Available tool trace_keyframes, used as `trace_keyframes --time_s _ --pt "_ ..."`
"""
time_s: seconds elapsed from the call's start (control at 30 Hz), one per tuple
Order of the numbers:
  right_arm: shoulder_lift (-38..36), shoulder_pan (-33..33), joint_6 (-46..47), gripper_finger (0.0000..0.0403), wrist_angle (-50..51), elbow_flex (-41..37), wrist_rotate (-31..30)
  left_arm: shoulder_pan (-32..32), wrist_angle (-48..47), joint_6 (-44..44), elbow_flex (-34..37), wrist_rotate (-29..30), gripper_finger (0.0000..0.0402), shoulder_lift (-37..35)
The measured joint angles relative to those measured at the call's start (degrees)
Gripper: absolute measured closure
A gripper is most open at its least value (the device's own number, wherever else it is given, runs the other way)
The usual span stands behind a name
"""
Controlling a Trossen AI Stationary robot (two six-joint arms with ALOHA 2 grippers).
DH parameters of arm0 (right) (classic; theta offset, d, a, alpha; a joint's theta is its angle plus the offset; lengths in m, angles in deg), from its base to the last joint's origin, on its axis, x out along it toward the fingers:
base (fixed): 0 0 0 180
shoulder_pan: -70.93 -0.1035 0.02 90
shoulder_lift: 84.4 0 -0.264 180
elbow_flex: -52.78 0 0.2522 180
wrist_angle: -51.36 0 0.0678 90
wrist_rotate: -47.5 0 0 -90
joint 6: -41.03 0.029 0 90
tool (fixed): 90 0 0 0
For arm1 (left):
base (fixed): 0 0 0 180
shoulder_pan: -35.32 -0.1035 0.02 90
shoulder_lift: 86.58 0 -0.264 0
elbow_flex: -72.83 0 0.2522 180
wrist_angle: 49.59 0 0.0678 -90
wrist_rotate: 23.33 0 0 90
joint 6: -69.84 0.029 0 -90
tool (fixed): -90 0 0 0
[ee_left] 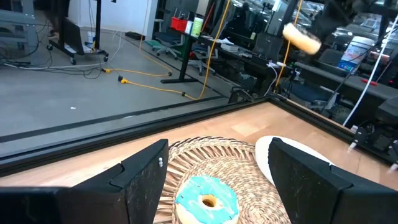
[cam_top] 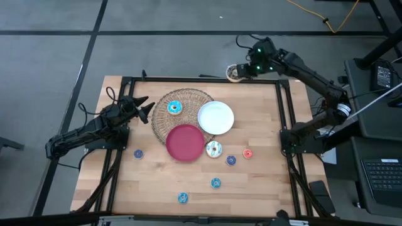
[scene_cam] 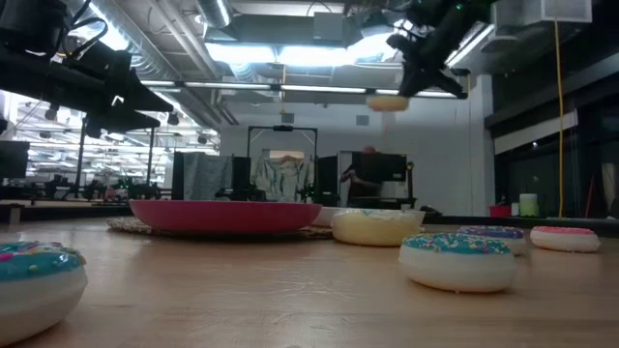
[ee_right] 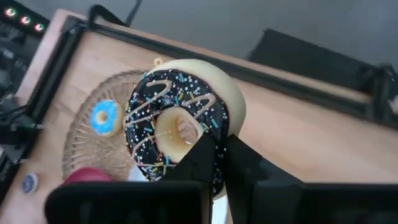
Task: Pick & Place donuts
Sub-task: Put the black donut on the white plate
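Chocolate donut gripped by right hand above table's far edge; left hand released beside wicker mat.

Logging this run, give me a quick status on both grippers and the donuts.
Right gripper shut on chocolate donut, high past the table's far edge. Left gripper open beside the mat, facing cyan donut. Nothing in the way.

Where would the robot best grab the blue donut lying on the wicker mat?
Across one side of the ring, coming straight down from above. The cyan donut lies flat on the wicker mat, hole upward, so one finger could probably drop into the hole and the other outside the rim. The left end effector sits open beside the mat, the donut just ahead of its fingers.
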Motion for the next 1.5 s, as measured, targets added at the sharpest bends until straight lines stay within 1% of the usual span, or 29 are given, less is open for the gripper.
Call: trace_keyframes --time_s 0.17,0.3,0.43,0.57,0.77,1.03,1.27,1.5 --pt "5.49 -1.77 -4.06 0.0378 1.75 7.06 3.74 0.0 0.02 0.0 -0.02 0.0 0.0135 0.0" --pt "9.68 -3.25 -7.93 0.0379 1.84 11.07 5.95 0.0 0.02 0.0 -0.02 0.0 0.0135 0.0" --pt "13.31 -4.07 -10.52 0.0379 1.79 12.93 7.72 0.0 0.01 0.0 -0.01 0.0 0.0135 -0.01" --pt "16.19 -4.84 -11.26 0.0379 2.11 12.9 8.92 -0.02 0.01 0.0 -0.02 0.0 0.0135 -0.02" --pt "18.16 -5.34 -12.19 0.0379 2.89 11.3 9.84 0.0 0.01 0.0 -0.02 0.0 0.0135 0.0" --pt "18.25 -5.31 -14.99 0.0379 1.26 5.27 11.84 -0.01 0.0 0.0 -0.02 0.0 0.0135 -0.01" --pt "18.23 -5.27 -15.43 0.0379 -4.69 -0.52 13.45 0.0 0.01 0.0 -0.01 0.0 0.0135 -0.01" --pt "18.23 -5.31 -15.93 0.0379 -9.44 -5.34 13.6 0.0 0.02 0.0 0.0 -0.02 0.0135 -0.02"
